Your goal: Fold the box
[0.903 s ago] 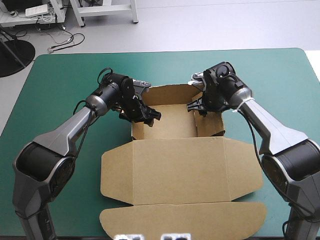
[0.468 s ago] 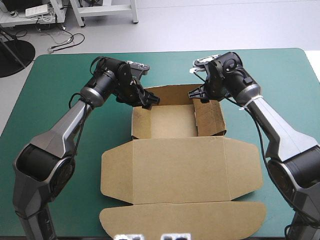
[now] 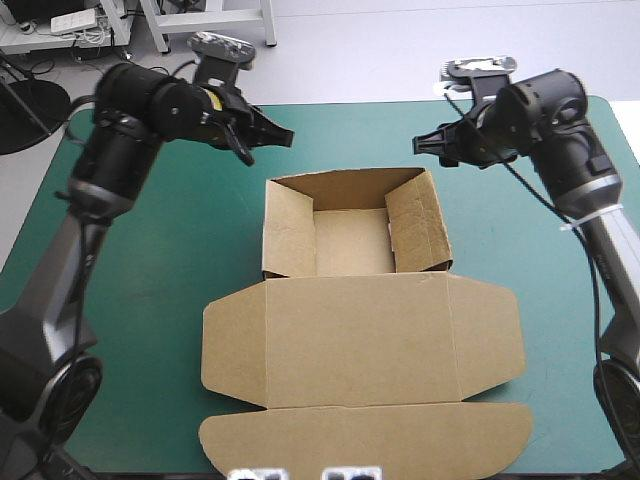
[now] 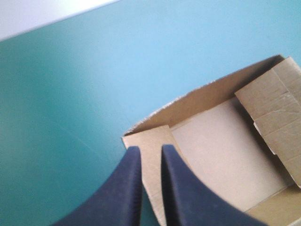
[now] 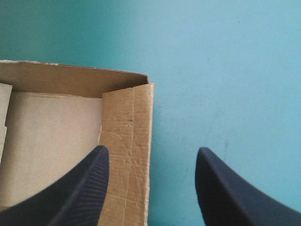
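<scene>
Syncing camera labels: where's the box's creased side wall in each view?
High view: box's creased side wall, just right of centre.
Left wrist view: wall ahead of the left gripper, across the box floor.
Right wrist view: wall partly between the right gripper's fingers.
Shared landmark: the wall's far corner.

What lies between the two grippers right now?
Only bare teal-green cover, in the high view: the left gripper and right gripper hang apart beyond the far wall of the box.

Held high, the left claw (image 4: 148,149) is all but closed, the right claw (image 5: 151,151) spread wide.
</scene>
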{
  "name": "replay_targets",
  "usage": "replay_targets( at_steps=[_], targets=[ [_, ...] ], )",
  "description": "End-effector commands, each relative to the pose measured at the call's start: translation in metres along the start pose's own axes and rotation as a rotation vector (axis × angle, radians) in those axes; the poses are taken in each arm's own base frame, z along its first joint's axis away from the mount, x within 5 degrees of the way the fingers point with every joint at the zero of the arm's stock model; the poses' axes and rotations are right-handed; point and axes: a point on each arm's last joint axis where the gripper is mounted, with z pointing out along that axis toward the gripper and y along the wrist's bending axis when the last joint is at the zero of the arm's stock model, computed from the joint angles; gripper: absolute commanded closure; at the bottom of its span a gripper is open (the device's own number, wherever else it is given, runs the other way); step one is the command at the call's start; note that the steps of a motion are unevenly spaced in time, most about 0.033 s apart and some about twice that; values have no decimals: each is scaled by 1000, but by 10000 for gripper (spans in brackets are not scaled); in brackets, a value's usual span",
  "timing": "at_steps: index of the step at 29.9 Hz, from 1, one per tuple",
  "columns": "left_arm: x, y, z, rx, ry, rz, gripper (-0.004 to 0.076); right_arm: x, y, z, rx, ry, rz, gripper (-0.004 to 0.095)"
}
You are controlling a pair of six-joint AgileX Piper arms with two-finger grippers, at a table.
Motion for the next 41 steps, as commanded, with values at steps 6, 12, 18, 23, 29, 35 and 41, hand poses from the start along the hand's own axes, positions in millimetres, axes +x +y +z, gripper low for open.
replay_targets(
  at_steps=[6, 12, 18, 23, 29, 35, 41],
  targets=[
    [19, 7, -165, -58, -314, 63, 734, 10, -25, 8, -137, 59, 53, 400],
    [48, 10, -208, -67, -367, 81, 734, 11, -21, 51, -170, 154, 49, 400],
    [101, 16, -203, -115, -260, 96, 734, 14, -14, 96, -242, 248, 41, 400],
    [158, 19, -189, -120, -232, 75, 734, 19, -14, 126, -228, 314, 44, 400],
    [229, 22, -169, -117, -179, -12, 734, 23, -14, 139, -228, 346, 28, 700],
    [306, 26, -139, -131, -90, -105, 734, 24, -19, 140, -181, 350, 0, 909],
    [365, 29, -120, -135, -64, -199, 734, 18, -55, 114, 21, 304, -33, 909]
  ],
)
